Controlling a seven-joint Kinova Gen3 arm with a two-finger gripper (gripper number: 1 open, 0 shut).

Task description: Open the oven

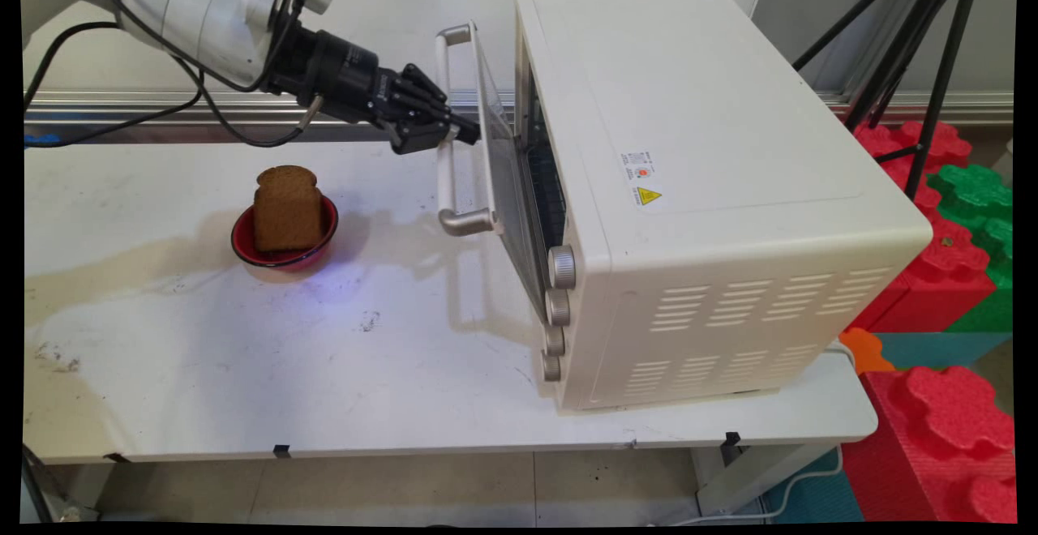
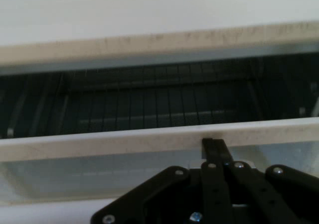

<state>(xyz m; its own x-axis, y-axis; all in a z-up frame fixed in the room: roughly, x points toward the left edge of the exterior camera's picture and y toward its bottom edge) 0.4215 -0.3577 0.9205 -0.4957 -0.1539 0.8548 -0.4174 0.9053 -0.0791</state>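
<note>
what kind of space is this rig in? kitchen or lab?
Most likely a lab or test room, not a kitchen. The toaster oven sits on a plain white table, black tripod legs stand by the wall, and red and green foam blocks are stacked beside the table.

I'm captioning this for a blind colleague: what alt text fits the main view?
A black tool on a white arm presses against the top door edge of a cream toaster oven, whose door stands slightly ajar. On the white table to the left, a brown bread loaf stands in a red bowl.
</note>
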